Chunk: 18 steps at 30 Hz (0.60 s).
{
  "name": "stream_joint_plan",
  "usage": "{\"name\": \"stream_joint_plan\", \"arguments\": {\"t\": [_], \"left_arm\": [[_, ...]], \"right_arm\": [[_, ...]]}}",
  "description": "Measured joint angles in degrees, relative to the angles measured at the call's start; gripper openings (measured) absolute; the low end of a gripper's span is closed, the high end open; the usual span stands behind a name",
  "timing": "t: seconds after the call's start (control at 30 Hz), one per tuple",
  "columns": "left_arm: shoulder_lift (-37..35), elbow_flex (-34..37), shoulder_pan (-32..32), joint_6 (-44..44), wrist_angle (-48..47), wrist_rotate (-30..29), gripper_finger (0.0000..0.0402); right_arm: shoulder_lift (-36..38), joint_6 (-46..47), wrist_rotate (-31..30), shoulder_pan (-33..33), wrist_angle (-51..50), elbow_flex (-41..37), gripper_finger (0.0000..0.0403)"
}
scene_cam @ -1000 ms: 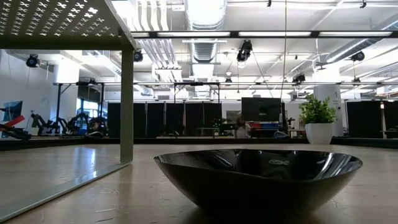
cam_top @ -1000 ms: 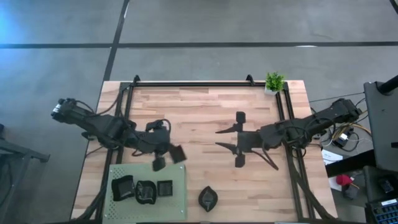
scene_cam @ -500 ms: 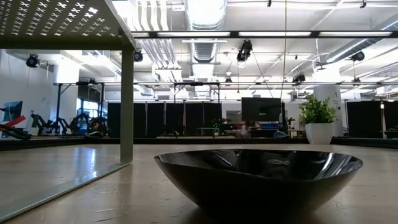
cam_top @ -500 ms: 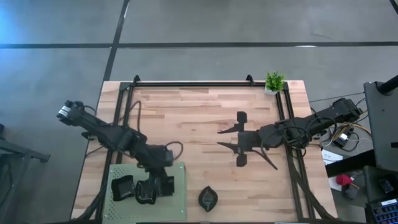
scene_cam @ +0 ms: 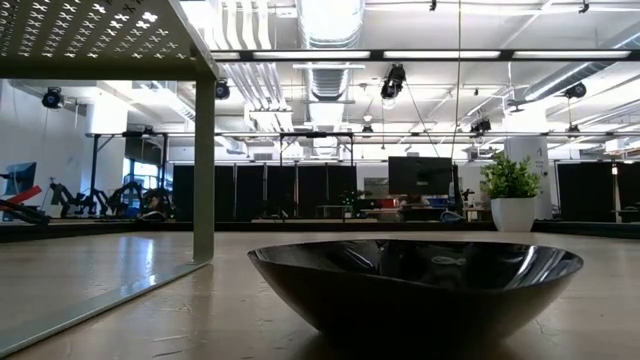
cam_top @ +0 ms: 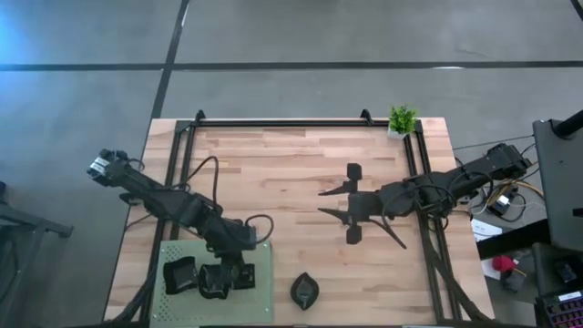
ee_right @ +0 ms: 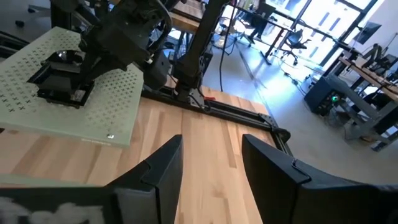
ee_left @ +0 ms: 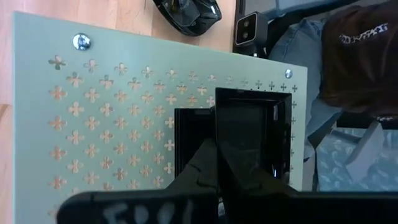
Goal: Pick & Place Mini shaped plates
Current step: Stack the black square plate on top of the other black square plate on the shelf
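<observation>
Moved since a second ago: left gripper (cam_top: pixel 239 271), from the bare wood onto the green mat (cam_top: pixel 261 293), fingers clamped on a square black plate (ee_left: pixel 252 140) set over another square plate (ee_left: pixel 193 146). Two more plates (cam_top: pixel 179 276) on the mat beside it. Leaf-shaped plate (cam_top: pixel 304 291) on the table (cam_top: pixel 291 164), just off the mat. Right gripper (cam_top: pixel 352 202) mid-table, fingers apart, holding nothing.

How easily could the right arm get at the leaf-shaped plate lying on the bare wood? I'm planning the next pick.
Probably yes: the leaf-shaped plate lies alone on the wood, and the right gripper hovers nearby, jaws open.
</observation>
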State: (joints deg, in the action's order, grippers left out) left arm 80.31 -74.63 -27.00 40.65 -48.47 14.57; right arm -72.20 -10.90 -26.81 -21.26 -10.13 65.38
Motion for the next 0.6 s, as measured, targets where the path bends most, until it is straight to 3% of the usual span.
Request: {"name": "stream_joint_plan", "arguments": {"t": [0.6], "left_arm": [[-0.04, 0.00, 0.00, 1.32, -4.96, -0.02, 0.0012]], "right_arm": [[0.00, 0.44, 0.00, 0.00, 0.04, -0.01, 0.0162]]}}
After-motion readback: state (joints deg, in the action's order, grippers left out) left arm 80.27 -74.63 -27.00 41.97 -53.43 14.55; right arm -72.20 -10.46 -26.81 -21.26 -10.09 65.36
